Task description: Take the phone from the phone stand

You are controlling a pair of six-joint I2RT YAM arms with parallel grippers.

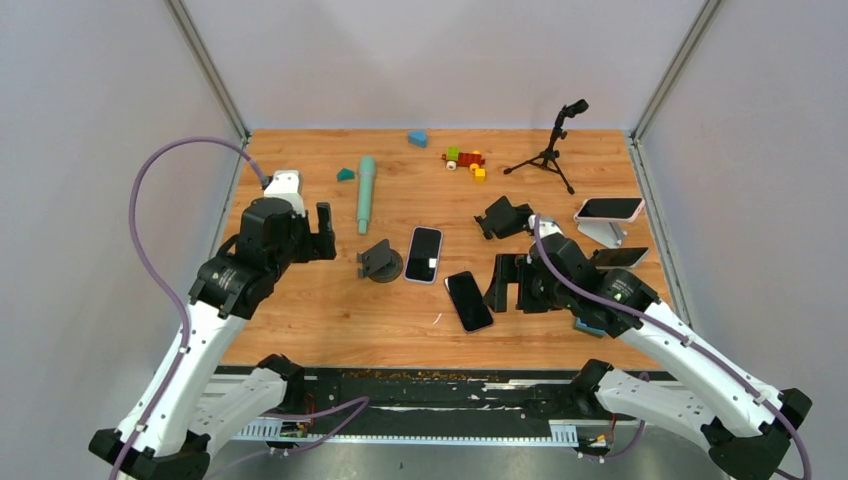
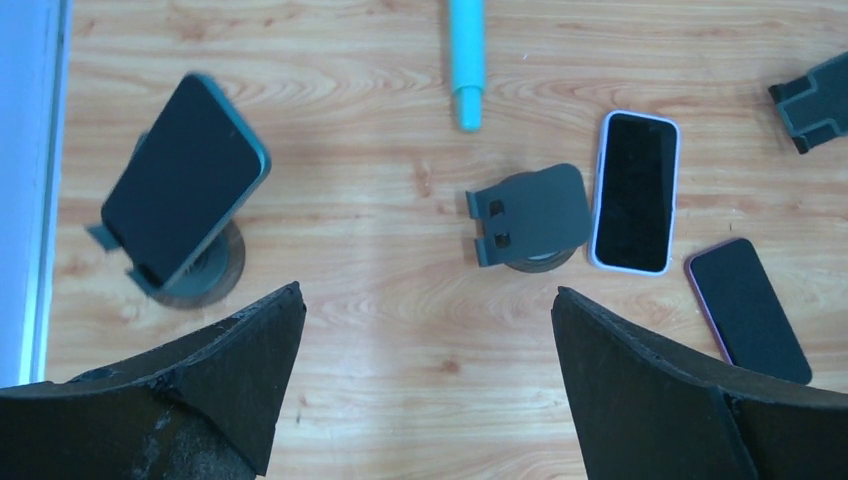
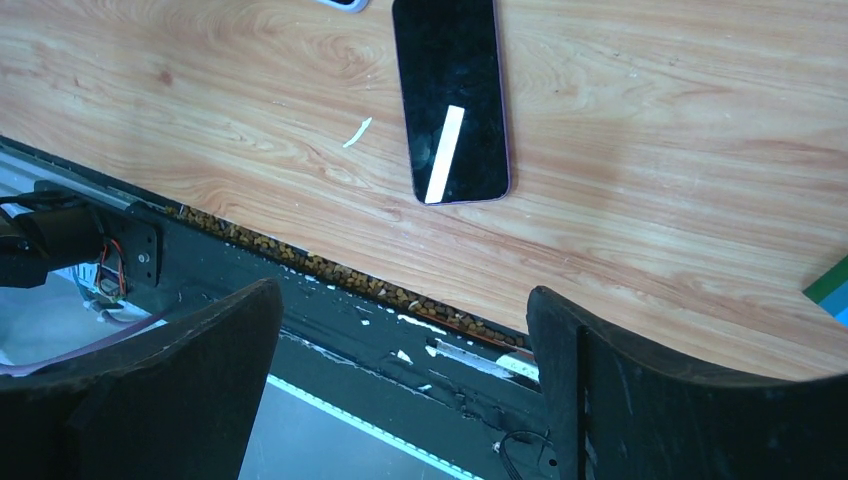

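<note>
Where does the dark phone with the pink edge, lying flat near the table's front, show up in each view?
Top external: the dark phone lies flat just below the picture's centre.
Left wrist: at the right edge, lower half.
Right wrist: top centre, with a bright stripe reflected on its screen.
Shared landmark: the white-cased phone next to it, clear only in the top and left wrist views.
</note>
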